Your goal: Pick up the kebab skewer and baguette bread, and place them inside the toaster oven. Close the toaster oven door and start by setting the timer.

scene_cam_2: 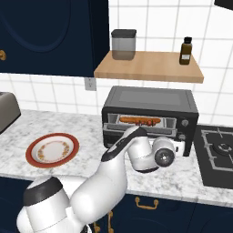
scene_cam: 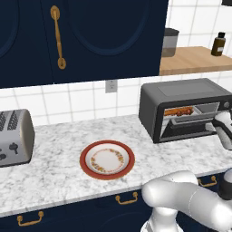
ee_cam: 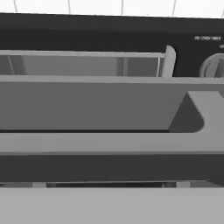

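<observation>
1. Toaster oven [scene_cam_2: 150, 113]: dark grey box on the marble counter [scene_cam: 59, 149], right of the plate and left of the gas hob [scene_cam_2: 218, 152]. Knobs down its right face.
2. Toaster oven door [scene_cam: 188, 127]: bottom-hinged, partly raised, tilted neither flat nor shut. Its horizontal bar handle [ee_cam: 105, 142] crosses the hand view close in front of the camera.
3. Baguette bread [scene_cam_2: 139, 120]: a golden-brown elongated shape lying on the rack inside the oven, seen through the gap above the door.
4. Kebab skewer: probably alongside the loaf on the same rack; the reddish strip in the cavity is too small to separate the two.
5. Plate [scene_cam: 107, 159]: red-rimmed, patterned ring, nothing on it, near the front of the counter and well apart from the oven.
6. Silver two-slot toaster [scene_cam: 13, 136]: far left of the counter, not part of the job.
7. Shelf [scene_cam_2: 150, 66]: wooden, above the oven, carrying a grey canister [scene_cam_2: 124, 44] and a brown bottle [scene_cam_2: 185, 50].
8. Gripper [scene_cam: 217, 124]: at the right end of the door, fingers spread wide and released, grasping nothing.
9. Step in hand, by judgement: loading looks done; the door is being closed.
10. Next move calls for: pushing the door up and back until it seats flush, then moving right to the timer knob and turning it.
</observation>
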